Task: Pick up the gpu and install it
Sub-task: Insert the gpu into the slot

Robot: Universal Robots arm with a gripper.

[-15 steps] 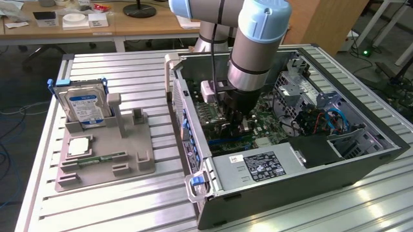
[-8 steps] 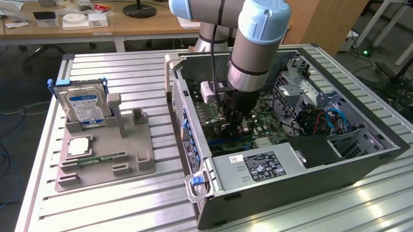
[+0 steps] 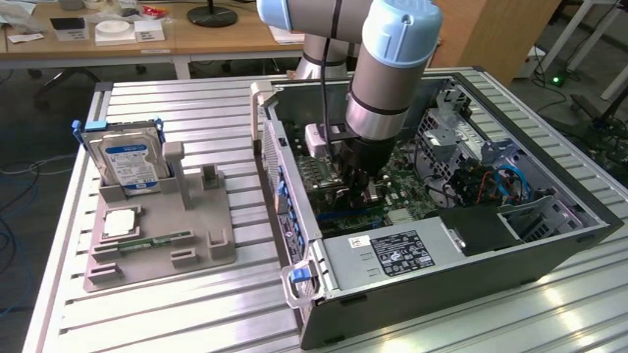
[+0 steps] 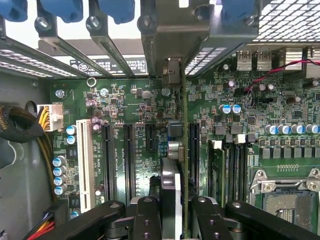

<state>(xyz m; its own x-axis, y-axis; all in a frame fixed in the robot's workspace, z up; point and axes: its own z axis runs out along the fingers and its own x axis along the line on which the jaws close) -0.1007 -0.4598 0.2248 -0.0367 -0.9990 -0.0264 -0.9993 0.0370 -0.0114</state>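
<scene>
My gripper (image 3: 361,190) is down inside the open computer case (image 3: 432,283), shut on the gpu (image 3: 340,197). In the wrist view the gpu (image 4: 171,180) stands edge-on between my two black fingers (image 4: 146,217), running away from the gripper (image 4: 175,222) toward the rear slot openings. Its silver end bracket (image 4: 171,71) sits at the case's back wall. The card hangs just over the green motherboard (image 4: 130,107), lined up beside a long black expansion slot (image 4: 194,150). Whether its edge is in the slot I cannot tell.
On the exterior view's left, a grey fixture (image 3: 196,257) holds a silver hard drive (image 3: 129,158) upright, a square chip (image 3: 118,222) and a narrow green memory stick (image 3: 149,241). Inside the case are the power supply (image 3: 393,254), blue cables (image 3: 510,184), a white slot (image 4: 84,160) and memory slots (image 4: 235,170).
</scene>
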